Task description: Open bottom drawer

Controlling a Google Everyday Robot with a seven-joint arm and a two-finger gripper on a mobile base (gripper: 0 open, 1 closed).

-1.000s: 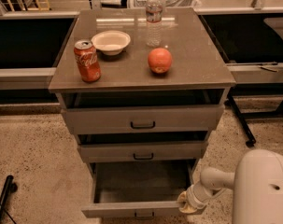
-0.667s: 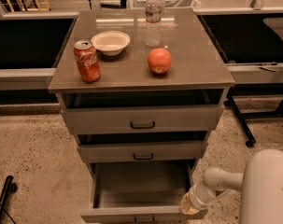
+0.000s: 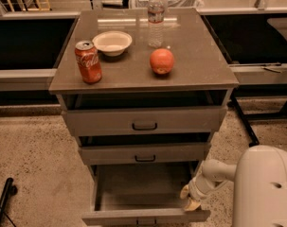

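Three drawers (image 3: 144,122), one can (image 3: 88,62), bowl (image 3: 112,42), bottle (image 3: 155,19), fruit (image 3: 162,61), end effector (image 3: 190,200) (by bottom drawer (image 3: 145,216))

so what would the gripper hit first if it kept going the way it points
Most likely the bottom drawer: the gripper is at its right front corner, pointing down and left toward the front panel. Depth is unclear; it may already touch.

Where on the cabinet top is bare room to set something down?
Bare: the cabinet top right of the water bottle and orange fruit, and the front edge between cola can and fruit. Crowded: back-left, around bowl and can. The gripper sits at the right front corner of the bottom drawer.
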